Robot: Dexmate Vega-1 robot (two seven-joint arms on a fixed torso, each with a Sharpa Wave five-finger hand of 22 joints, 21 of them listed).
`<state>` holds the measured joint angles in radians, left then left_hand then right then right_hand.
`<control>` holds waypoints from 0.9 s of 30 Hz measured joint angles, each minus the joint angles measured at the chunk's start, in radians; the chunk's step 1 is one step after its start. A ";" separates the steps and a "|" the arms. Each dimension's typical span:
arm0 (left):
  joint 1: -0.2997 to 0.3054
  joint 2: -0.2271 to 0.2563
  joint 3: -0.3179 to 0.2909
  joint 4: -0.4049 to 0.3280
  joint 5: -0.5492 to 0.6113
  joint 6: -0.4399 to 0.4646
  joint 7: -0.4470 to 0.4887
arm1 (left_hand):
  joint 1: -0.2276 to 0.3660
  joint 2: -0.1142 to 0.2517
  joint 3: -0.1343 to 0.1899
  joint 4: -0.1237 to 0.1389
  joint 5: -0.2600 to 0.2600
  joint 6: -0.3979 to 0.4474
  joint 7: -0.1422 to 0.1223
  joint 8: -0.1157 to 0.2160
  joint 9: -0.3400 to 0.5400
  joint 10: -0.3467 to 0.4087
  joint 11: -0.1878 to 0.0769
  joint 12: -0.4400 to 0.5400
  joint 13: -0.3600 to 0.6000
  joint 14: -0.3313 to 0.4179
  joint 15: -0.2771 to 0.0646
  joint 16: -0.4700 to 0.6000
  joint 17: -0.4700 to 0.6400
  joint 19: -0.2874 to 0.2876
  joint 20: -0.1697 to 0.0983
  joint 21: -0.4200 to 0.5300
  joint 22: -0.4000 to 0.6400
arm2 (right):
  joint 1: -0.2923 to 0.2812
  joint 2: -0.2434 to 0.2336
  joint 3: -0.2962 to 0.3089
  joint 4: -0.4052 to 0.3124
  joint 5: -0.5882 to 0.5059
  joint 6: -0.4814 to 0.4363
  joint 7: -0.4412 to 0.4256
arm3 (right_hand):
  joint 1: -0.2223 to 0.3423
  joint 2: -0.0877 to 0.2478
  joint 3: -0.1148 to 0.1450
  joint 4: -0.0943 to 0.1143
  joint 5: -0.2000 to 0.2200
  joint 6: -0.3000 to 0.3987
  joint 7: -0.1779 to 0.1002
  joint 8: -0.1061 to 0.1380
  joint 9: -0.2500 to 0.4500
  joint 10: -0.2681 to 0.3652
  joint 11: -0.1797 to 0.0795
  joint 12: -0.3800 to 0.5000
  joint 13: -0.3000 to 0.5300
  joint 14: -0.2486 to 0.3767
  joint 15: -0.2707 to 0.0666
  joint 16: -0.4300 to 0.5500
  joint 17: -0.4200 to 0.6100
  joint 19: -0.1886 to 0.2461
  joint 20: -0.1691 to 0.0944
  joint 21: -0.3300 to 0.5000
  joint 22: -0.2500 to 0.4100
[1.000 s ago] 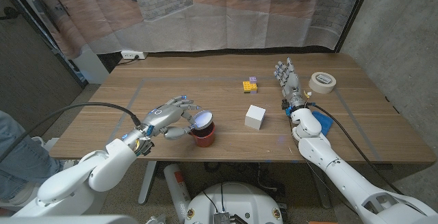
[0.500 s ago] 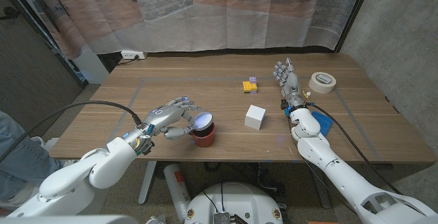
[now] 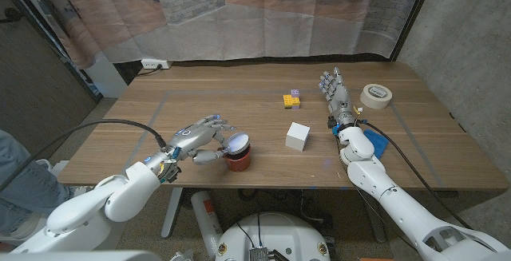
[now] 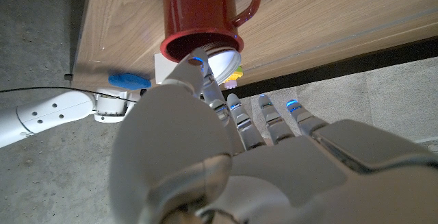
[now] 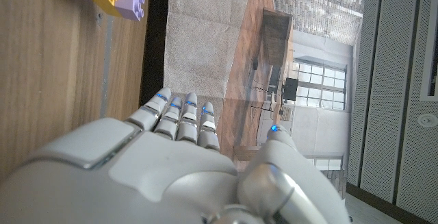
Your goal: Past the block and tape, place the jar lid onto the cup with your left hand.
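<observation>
Left hand [image 3: 194, 137] reaches sideways, fingers spread, thumb and finger holding jar lid [image 3: 237, 142] over red cup [image 3: 237, 158] | we see right hand [image 3: 336, 93] upright, fingers straight, holding nothing.

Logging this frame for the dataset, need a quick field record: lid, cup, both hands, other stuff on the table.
lid: white jar lid is held tilted over the cup's mouth
cup: red cup upright near table's front edge, has a handle
left robot hand: left hand beside the cup, thumb and finger pinching the lid's rim
right robot hand: right hand fingers straight, holds nothing
others: white block, tape roll, yellow-purple bricks, blue object by right arm
</observation>
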<state>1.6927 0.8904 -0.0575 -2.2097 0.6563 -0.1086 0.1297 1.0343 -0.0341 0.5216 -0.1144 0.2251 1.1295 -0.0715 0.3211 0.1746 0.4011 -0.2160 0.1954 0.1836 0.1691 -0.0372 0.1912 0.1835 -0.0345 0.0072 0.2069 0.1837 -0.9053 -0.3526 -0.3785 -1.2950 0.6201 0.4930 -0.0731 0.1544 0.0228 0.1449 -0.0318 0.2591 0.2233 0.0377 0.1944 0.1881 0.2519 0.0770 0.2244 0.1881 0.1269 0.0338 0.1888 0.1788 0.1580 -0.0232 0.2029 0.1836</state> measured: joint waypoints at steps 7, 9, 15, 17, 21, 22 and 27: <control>0.000 0.006 0.003 -0.002 -0.024 0.004 -0.019 | -0.054 -0.046 -0.004 0.004 0.000 0.035 -0.062 -0.027 0.000 -0.070 0.009 -0.011 0.005 -0.073 0.001 -0.007 0.005 -0.055 0.026 -0.004 0.005 | -0.001 -0.002 0.001 0.000 0.005 0.000 0.007 | 0.000 0.000 0.000 0.000 0.000 0.000 0.000 0.000 0.000 0.000 0.000 0.000 0.000 0.000 0.000 0.000 0.000 0.000 0.000 0.000 0.000; 0.000 0.006 0.003 -0.002 -0.031 0.004 -0.027 | -0.070 -0.051 -0.011 0.011 0.000 0.027 -0.077 -0.032 0.006 -0.083 0.014 -0.011 0.005 -0.085 -0.001 -0.006 0.008 -0.067 0.038 -0.004 0.005 | -0.001 -0.002 0.001 0.001 0.005 0.000 0.007 | 0.000 0.000 0.000 0.000 0.000 0.000 0.000 0.000 0.000 0.000 0.000 0.000 0.000 0.000 0.000 0.000 0.000 0.000 0.000 0.000 0.000; -0.006 0.028 0.005 -0.005 -0.055 0.004 -0.052 | -0.119 -0.064 -0.021 0.035 0.004 -0.024 -0.087 -0.048 0.041 -0.114 0.018 -0.011 0.010 -0.105 0.001 -0.006 0.010 -0.086 0.046 -0.008 0.005 | -0.002 -0.003 0.001 0.003 0.010 -0.003 0.013 | 0.000 0.000 0.000 0.000 0.000 0.004 -0.004 0.000 0.000 0.000 0.000 0.000 0.000 0.000 0.000 0.000 0.000 0.000 0.000 0.000 0.000; -0.006 0.028 0.005 -0.005 -0.065 0.002 -0.060 | -0.135 -0.068 -0.025 0.042 0.005 -0.045 -0.089 -0.055 0.041 -0.121 0.017 -0.011 0.010 -0.107 -0.001 -0.006 0.010 -0.090 0.050 -0.008 0.008 | -0.002 -0.004 0.002 0.004 0.010 -0.003 0.013 | 0.000 0.000 0.000 0.000 0.000 0.006 -0.006 0.000 0.000 0.000 0.000 0.000 0.000 0.000 0.000 0.000 0.000 0.000 0.000 0.000 0.000; -0.008 0.035 0.001 -0.006 -0.081 -0.006 -0.070 | -0.168 -0.071 -0.033 0.057 0.012 -0.079 -0.096 -0.066 0.040 -0.136 0.021 -0.011 0.010 -0.111 0.004 -0.006 0.010 -0.095 0.056 -0.008 0.010 | -0.003 -0.005 0.002 0.004 0.012 -0.005 0.013 | 0.000 0.000 0.000 0.000 0.000 0.006 -0.006 0.000 0.000 0.009 0.002 0.000 0.000 0.006 -0.006 0.000 0.000 0.000 0.000 0.000 0.000; -0.008 0.035 0.001 -0.006 -0.082 -0.007 -0.071 | -0.172 -0.074 -0.033 0.058 0.012 -0.086 -0.098 -0.067 0.039 -0.136 0.021 -0.011 0.010 -0.111 0.004 -0.002 0.010 -0.097 0.057 -0.008 0.010 | -0.003 -0.005 0.002 0.004 0.012 -0.005 0.013 | 0.000 0.000 0.000 0.000 0.000 0.006 -0.006 0.000 0.000 0.011 0.000 0.000 0.000 0.006 -0.006 0.000 0.000 0.000 0.000 0.000 0.000; -0.014 0.040 -0.004 -0.002 -0.099 -0.018 -0.080 | -0.192 -0.081 -0.041 0.073 0.012 -0.097 -0.093 -0.067 0.039 -0.145 0.030 -0.011 0.010 -0.115 -0.001 -0.002 0.015 -0.102 0.063 -0.008 0.010 | -0.003 -0.006 0.003 0.005 0.012 -0.007 0.013 | 0.000 0.000 0.000 0.000 0.000 0.006 -0.006 0.000 0.000 0.011 0.000 0.000 0.000 0.006 -0.006 0.000 0.000 0.000 0.000 0.000 0.000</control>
<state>1.6785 0.9301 -0.0617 -2.2114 0.5568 -0.1266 0.0501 0.8419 -0.1149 0.4810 -0.0410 0.2371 1.0323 -0.1645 0.2544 0.2136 0.2560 -0.1858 0.1846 0.1935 0.0536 -0.0385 0.1891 0.1981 -0.1366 0.0698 0.1993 0.1934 -0.9083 -0.3581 -0.3760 -1.2898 0.6321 0.4862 -0.0601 0.1544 0.0228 0.1449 -0.0317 0.2590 0.2289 0.0321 0.1944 0.1881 0.2628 0.0770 0.2244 0.1880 0.1325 0.0283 0.1888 0.1788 0.1580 -0.0232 0.2029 0.1835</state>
